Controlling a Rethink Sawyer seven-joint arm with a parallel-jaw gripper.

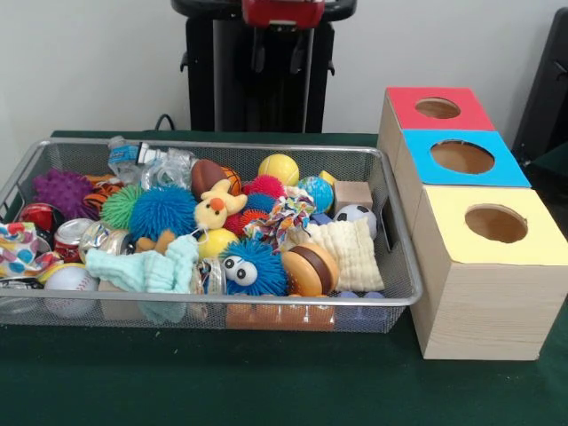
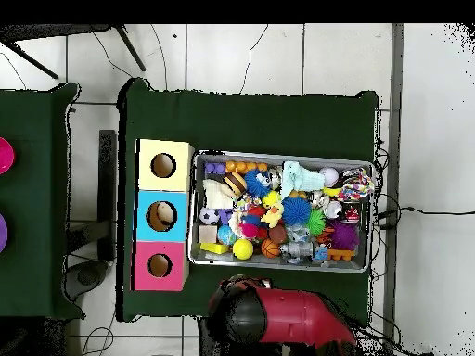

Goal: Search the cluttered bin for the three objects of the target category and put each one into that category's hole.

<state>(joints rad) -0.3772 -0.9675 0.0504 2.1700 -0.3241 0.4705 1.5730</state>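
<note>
I've got the arm (image 1: 282, 12) parked high behind the bin (image 1: 401, 297), claw in frame and open. Candidate balls, e.g. yellow ball (image 1: 279, 169), sit below and nearer; holes to their right.

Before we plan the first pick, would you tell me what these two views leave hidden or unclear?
- Gripper: the front view shows its open fingers, but the red arm is cut off by the top edge; overhead, the arm covers it.
- Bin bottom layer: buried under the piled toys in both views.
- Inside the red, blue and yellow holes: only partly visible.
- Crushed cans: labels too small to read.
</note>
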